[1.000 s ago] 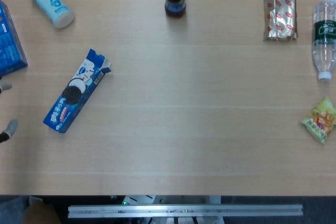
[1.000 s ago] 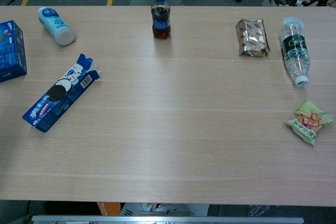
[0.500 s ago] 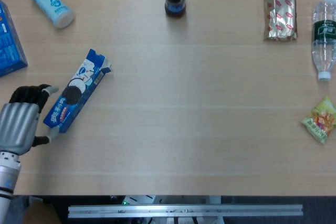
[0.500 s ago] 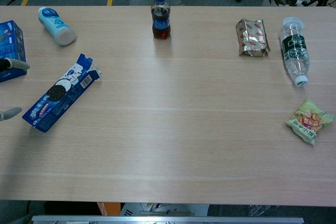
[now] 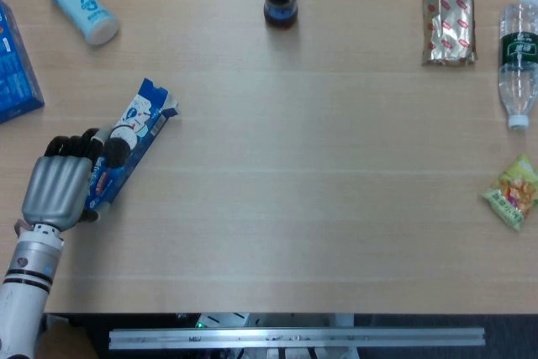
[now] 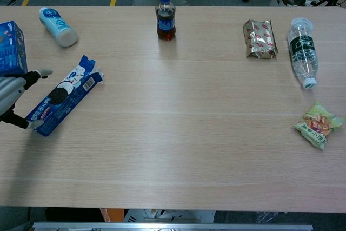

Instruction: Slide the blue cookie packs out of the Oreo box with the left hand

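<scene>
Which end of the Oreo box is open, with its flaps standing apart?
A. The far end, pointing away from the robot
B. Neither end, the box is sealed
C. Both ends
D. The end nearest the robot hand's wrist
A: the Oreo box has spread flaps only at its far end, while the left robot hand lies over the closed near end.

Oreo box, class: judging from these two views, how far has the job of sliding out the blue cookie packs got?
Done: nothing yet; the Oreo box lies flat with its far-end flap open. In hand: the left hand is at the box's near end, fingers around it; whether it grips firmly is unclear. Left: no blue cookie packs are visible outside the box, so the sliding out has not started. The right hand is out of view.
</scene>
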`<act>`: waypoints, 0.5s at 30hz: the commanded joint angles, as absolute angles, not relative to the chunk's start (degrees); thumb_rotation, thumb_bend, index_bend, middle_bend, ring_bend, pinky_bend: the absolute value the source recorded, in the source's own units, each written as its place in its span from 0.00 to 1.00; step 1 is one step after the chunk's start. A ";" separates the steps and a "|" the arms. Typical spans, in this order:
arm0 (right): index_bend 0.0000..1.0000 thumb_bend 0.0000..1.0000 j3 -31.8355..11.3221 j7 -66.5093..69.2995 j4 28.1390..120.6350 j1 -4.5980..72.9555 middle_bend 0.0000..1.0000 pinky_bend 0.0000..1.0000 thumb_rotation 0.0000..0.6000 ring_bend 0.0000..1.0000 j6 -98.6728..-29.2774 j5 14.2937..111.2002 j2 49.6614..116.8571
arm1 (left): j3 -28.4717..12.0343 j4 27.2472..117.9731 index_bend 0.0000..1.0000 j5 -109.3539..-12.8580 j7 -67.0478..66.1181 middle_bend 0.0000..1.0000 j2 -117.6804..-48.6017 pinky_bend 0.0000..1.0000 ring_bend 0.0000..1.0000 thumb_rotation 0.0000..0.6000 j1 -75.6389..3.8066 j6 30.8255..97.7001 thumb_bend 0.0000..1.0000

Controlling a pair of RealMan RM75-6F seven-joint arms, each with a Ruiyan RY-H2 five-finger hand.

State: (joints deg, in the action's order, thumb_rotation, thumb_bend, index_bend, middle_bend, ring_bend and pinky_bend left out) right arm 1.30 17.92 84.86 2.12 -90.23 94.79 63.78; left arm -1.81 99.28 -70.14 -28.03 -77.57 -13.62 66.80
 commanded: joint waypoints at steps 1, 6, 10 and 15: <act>0.42 0.08 1.29 17.96 84.83 2.14 0.44 0.44 1.00 0.48 -90.17 94.76 63.78 | -2.10 97.81 0.01 -67.48 -28.60 0.10 -79.30 0.15 0.16 1.00 -14.31 65.82 0.17; 0.42 0.08 1.20 18.10 84.73 2.03 0.44 0.44 1.00 0.48 -90.37 94.68 63.78 | -2.06 95.87 0.01 -65.57 -28.06 0.09 -81.29 0.15 0.15 1.00 -14.53 65.75 0.17; 0.42 0.08 1.26 18.22 84.63 1.99 0.44 0.44 1.00 0.48 -90.21 94.59 63.75 | -2.20 93.64 0.01 -64.80 -28.21 0.09 -83.43 0.15 0.15 1.00 -14.60 66.69 0.17; 0.42 0.08 1.16 18.30 84.52 2.10 0.44 0.44 1.00 0.48 -90.08 94.57 63.83 | -2.52 91.95 0.01 -63.46 -28.61 0.09 -85.11 0.15 0.15 1.00 -15.16 66.62 0.17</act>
